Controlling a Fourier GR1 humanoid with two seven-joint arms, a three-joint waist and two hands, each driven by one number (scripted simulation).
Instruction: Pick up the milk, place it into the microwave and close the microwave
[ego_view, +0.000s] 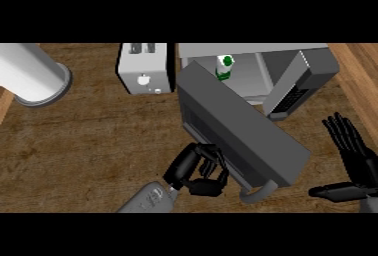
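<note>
The milk carton (224, 67), white with a green cap and label, stands inside the open microwave (310, 75) at the top right. The microwave's dark grey door (236, 130) swings out diagonally toward me, its curved handle (260, 192) at the lower end. My left hand (198, 170) is against the door's outer face near its lower left edge, fingers curled, holding nothing that I can see. My right hand (354, 155) rests open at the right edge, fingers up, apart from the door.
A white toaster (144, 67) stands just left of the microwave. A large white cylinder (33, 75) lies at the top left. The wooden counter (88, 150) stretches across the left and the foreground.
</note>
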